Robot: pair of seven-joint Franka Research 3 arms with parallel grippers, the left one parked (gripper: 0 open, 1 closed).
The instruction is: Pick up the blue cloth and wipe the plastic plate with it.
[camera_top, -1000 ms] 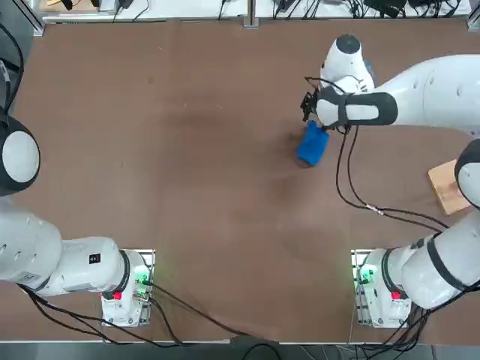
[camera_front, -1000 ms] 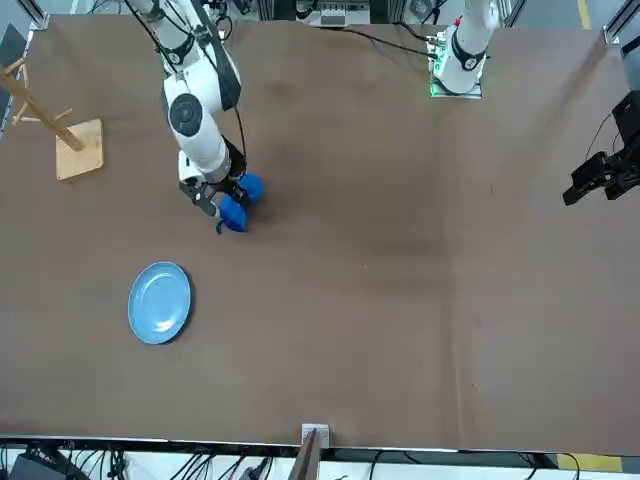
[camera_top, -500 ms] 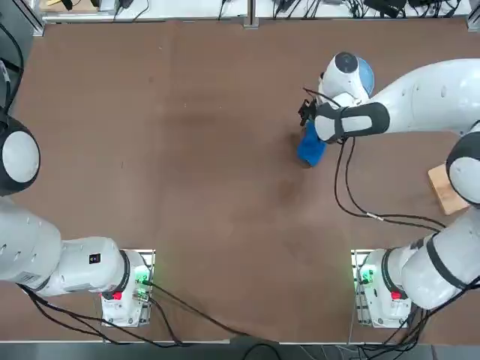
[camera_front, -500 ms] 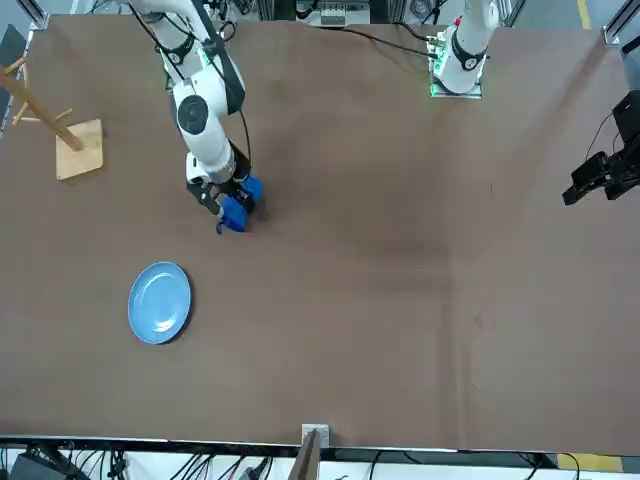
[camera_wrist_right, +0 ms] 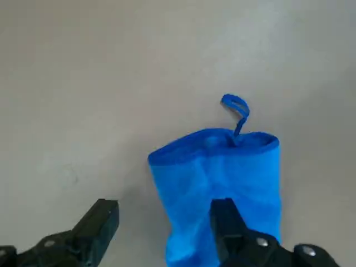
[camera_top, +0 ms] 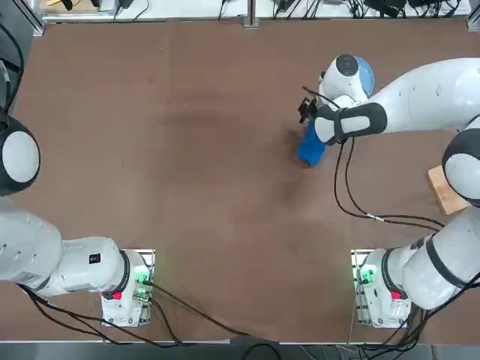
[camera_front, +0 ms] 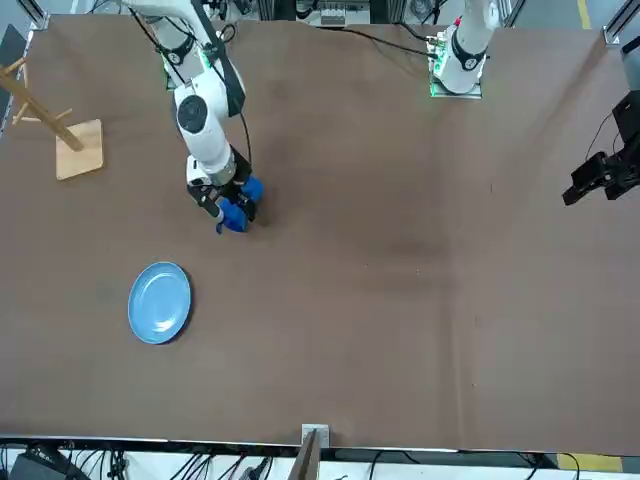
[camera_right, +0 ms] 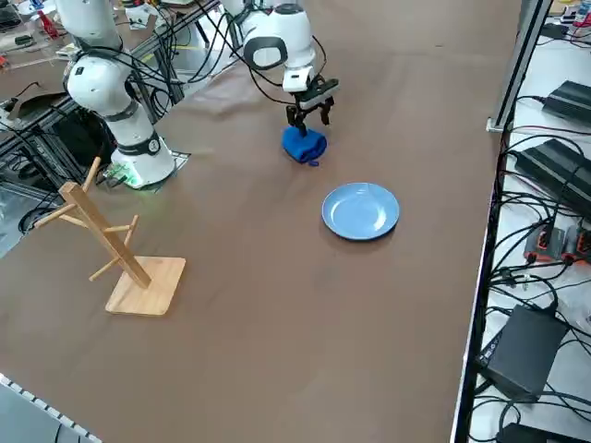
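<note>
The right claw hangs wide open just over the blue cloth, one finger above the fabric and the other off to its side, so the cloth's long axis runs straight ahead, off-centre between the jaws.

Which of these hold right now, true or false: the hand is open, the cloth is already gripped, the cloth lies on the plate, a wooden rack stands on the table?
1. The right hand is open. True.
2. The blue cloth is clamped and lifted. False: it lies on the table, with the open fingers over one edge.
3. The cloth lies on the plastic plate. False: the plate sits apart from it, bare.
4. A wooden rack stands on the table. True.
</note>
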